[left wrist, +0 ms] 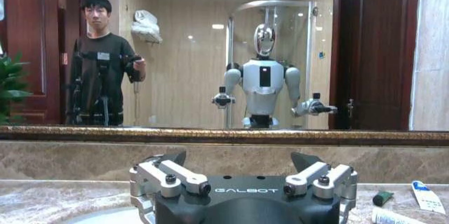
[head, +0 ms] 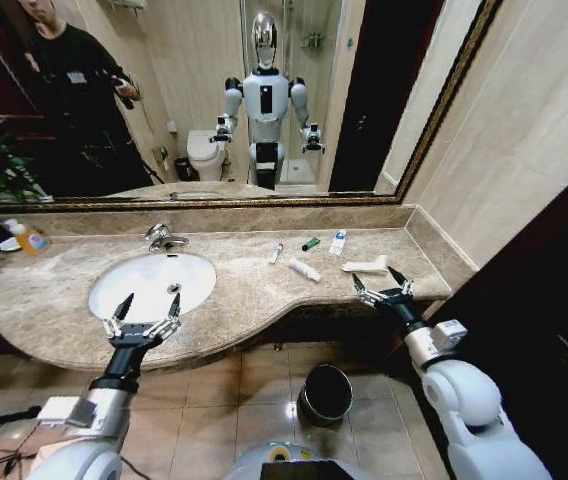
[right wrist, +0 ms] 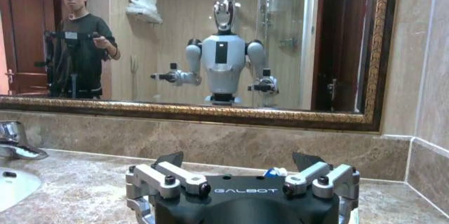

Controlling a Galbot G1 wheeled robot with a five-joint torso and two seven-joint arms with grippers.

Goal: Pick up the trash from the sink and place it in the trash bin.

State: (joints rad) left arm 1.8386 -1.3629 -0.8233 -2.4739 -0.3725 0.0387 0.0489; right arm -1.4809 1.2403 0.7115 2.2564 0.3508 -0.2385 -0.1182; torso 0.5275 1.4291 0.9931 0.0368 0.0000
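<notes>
Head view: both grippers, left (head: 145,316) and right (head: 383,286), spread empty; nothing picked yet, probably reach carton (head: 365,266) first.

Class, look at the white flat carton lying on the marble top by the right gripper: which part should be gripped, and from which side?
Grip the white flat carton across its narrow width, from above: it lies flat on the vanity top, so only its thin edges offer purchase. The open right gripper hovers nearest.

White-shelled arms, black silver-fingered gripper (left wrist: 238,174) (marked GALBOT).
</notes>
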